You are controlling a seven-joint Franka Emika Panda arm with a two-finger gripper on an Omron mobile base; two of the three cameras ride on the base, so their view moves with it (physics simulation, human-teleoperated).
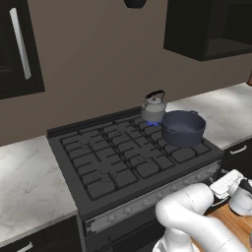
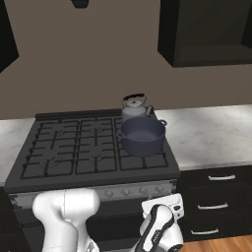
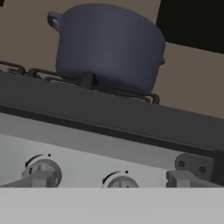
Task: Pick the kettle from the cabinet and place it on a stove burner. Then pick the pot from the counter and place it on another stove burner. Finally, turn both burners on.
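Two knobs [image 3: 43, 171] sit just ahead of the gripper [image 3: 109, 183], whose fingers spread wide and hold nothing. Above and beyond it, the pot [image 3: 109, 46] rests on a stove burner grate, the kettle [image 1: 153, 107] just behind.
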